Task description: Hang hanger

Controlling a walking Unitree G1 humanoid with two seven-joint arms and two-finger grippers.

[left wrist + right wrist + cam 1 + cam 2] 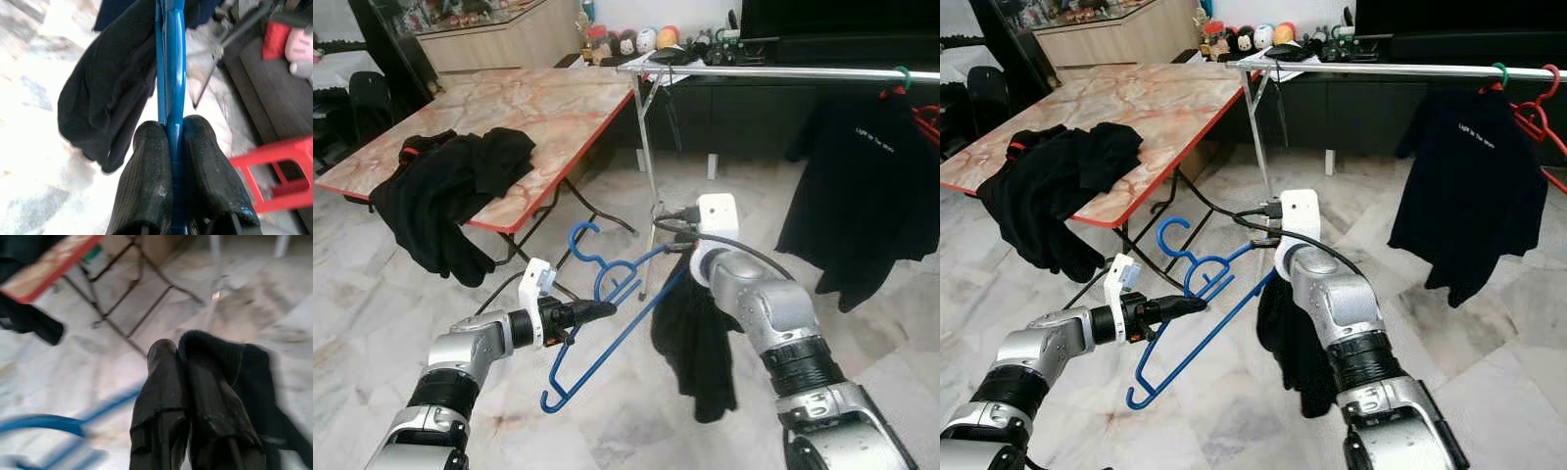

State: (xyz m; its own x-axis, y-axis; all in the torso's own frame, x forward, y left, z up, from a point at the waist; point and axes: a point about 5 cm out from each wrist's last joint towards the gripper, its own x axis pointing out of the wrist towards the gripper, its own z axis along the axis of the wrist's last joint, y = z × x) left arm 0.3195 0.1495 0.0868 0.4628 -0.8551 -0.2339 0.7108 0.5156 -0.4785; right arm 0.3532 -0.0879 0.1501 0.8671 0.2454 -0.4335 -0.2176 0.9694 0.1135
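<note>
A blue plastic hanger [615, 340] hangs slanted above the floor, hook end up. My left gripper [604, 310] is shut on its near shoulder, and in the left wrist view the fingers [146, 166] pinch the blue bar [173, 58]. My right gripper [178, 350] is shut on a black garment [695, 333], which droops beside the hanger's far shoulder. The silver clothes rail [783, 71] runs across above and behind both grippers.
A black T-shirt [867, 186] hangs on the rail at the right, next to a red hanger [928, 117]. The rack's upright pole [646, 166] stands just behind the hanger. A marble-topped folding table [558, 108] at the left carries a heap of black clothes [450, 191].
</note>
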